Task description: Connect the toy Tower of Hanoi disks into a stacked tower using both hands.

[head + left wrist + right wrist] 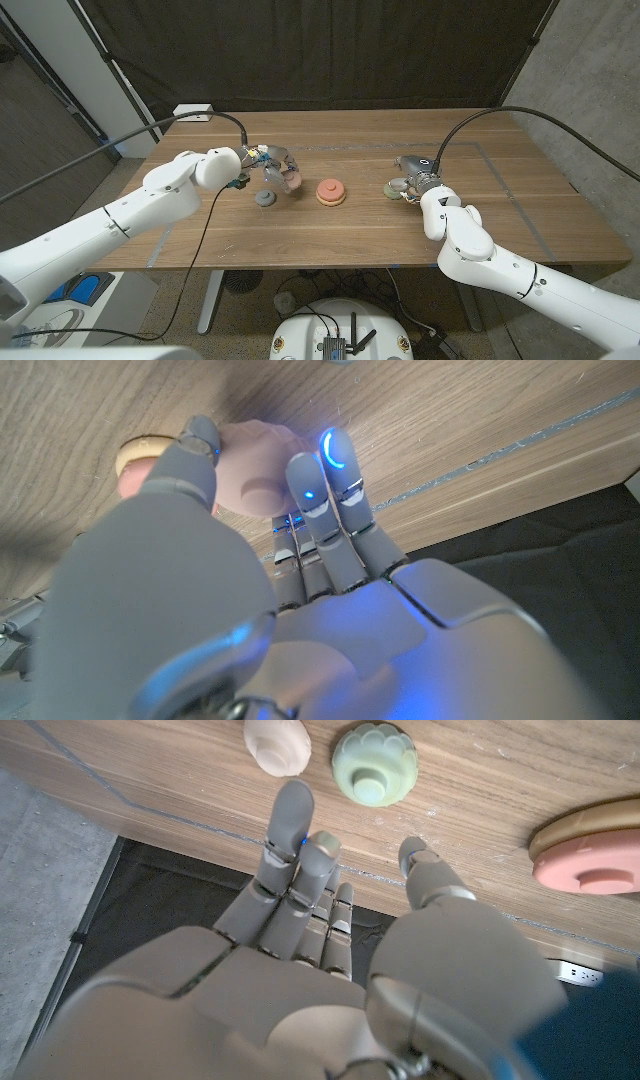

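The left hand [300, 560] pinches a mauve disk [262, 480] between thumb and fingers, seemingly to carry it to the stack [331, 192] at mid-bench [520, 215]; the right hand [330, 920], fingers apart and holding nothing, waits near the green disk [375, 765], probably its next pick.

Head view: even, moderately bright overhead light, soft short shadows, dark backdrop, slight edge distortion. Left wrist view: near hand [300, 610] blurred, blue glow on fingers [335, 460]. Right wrist view: tabletop [480, 830] sharp.

The stacked disks [135, 458] (two-tone) sit to the right of the left robot hand [250, 560].
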